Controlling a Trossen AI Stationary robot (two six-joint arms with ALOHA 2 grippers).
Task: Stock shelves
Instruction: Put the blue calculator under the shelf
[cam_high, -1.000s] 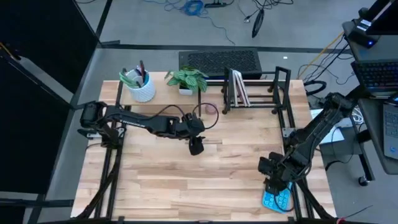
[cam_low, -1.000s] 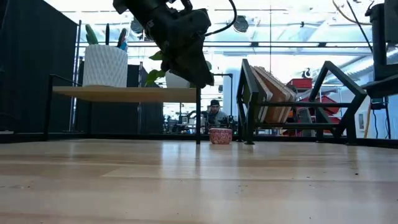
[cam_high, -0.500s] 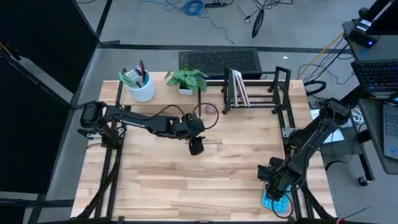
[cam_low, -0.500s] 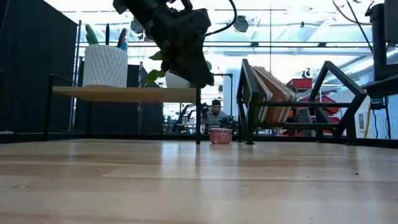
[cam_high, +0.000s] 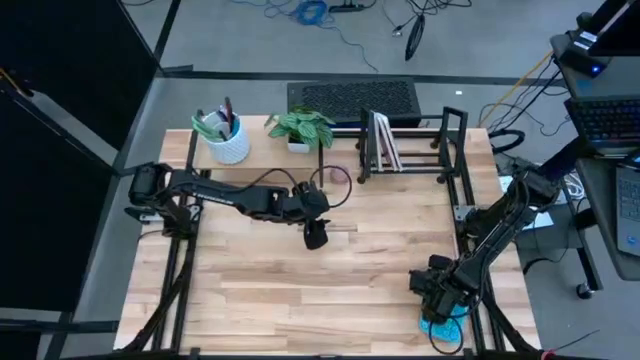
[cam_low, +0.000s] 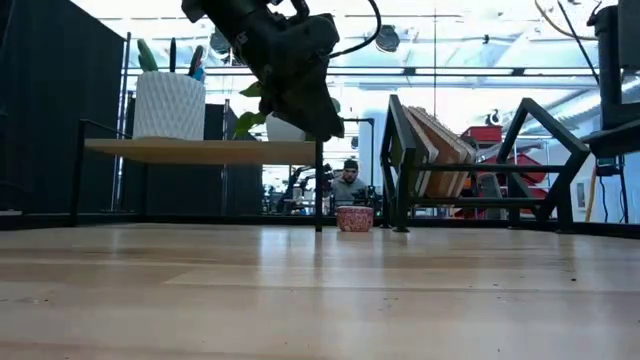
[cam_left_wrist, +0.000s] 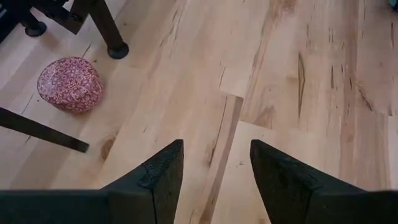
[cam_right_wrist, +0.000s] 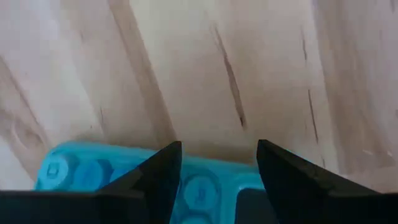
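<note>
My right gripper hangs spread and empty over the blue tray at the table's near right corner. My left gripper hovers mid-table, fingers parted, holding nothing — a red patterned bowl lies beyond it. At the far edge stand the wooden shelf and the black rack.

2 shelves: wood riser, wire rack. 1 bowl, 1 blue tray.

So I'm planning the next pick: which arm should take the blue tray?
The right: its open hand hovers directly over the blue tray at the table's near right corner; the left hand waits mid-table.
</note>
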